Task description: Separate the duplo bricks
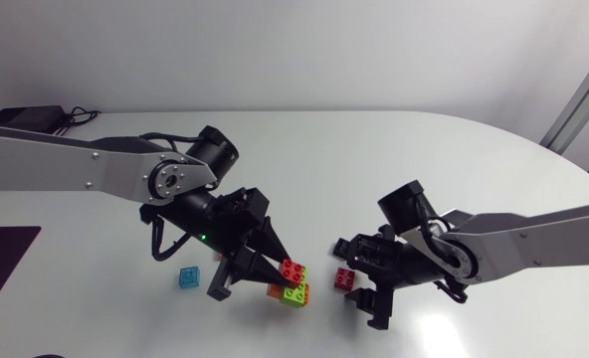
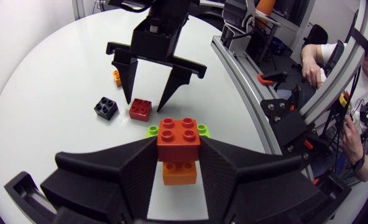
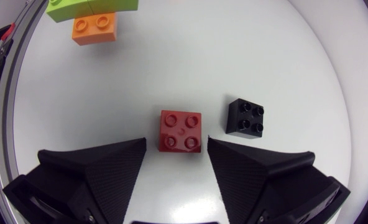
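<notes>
My left gripper (image 2: 178, 155) is shut on the red top brick (image 2: 178, 138) of a small stack. A lime green brick (image 2: 202, 129) and an orange brick (image 2: 179, 172) sit under it. In the head view this stack (image 1: 294, 281) is at the table's front middle, at my left gripper (image 1: 285, 274). Just right of it, my right gripper (image 1: 360, 286) stands open over a single dark red brick (image 1: 345, 277). In the right wrist view that red brick (image 3: 181, 130) lies on the table between the open fingers of my right gripper (image 3: 176, 144), touching neither.
A black brick (image 3: 245, 117) lies on the table close beside the red one. A light blue brick (image 1: 188, 277) sits left of the stack. A small orange brick (image 2: 117, 76) lies beyond the black one (image 2: 105, 107). The white table (image 1: 374, 159) stretches behind.
</notes>
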Tool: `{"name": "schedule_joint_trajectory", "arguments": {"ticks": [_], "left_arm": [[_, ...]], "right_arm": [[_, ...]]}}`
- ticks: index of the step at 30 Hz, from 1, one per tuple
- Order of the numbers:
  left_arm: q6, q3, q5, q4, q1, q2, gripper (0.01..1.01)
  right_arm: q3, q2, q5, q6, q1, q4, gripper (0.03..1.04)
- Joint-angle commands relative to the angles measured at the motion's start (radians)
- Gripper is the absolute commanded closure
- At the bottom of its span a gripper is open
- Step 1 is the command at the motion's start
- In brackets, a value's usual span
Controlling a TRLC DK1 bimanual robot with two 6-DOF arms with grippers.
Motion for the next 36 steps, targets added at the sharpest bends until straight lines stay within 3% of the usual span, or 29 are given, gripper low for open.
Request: {"name": "schedule_joint_trajectory", "arguments": {"ticks": [1,3,7,12,19,26,36], "left_arm": [[0.010,0.013,0.008,0.005,0.007,-0.004,0.756],[0.010,0.015,0.008,0.005,0.007,-0.005,0.756],[0.003,0.018,0.009,0.005,0.010,-0.019,0.756],[-0.062,0.019,0.008,0.062,0.010,-0.030,0.756],[-0.245,0.016,-0.032,0.223,0.009,-0.038,0.754],[-0.518,-0.014,-0.187,0.499,-0.036,-0.047,0.739],[-0.730,-0.011,-0.356,0.687,-0.077,-0.027,0.736]], "right_arm": [[-0.041,-0.003,0.017,0.004,0.008,-0.054,0.13],[-0.041,-0.026,0.016,0.004,0.007,-0.064,0.08],[-0.032,-0.107,0.010,0.006,-0.007,-0.102,0.08],[0.028,-0.202,-0.105,0.046,-0.057,-0.202,0.08],[0.108,-0.208,-0.159,0.197,-0.111,-0.203,0.08],[0.211,-0.173,-0.164,0.371,-0.119,-0.223,0.08],[0.335,-0.105,-0.147,0.520,-0.102,-0.216,0.13]]}}
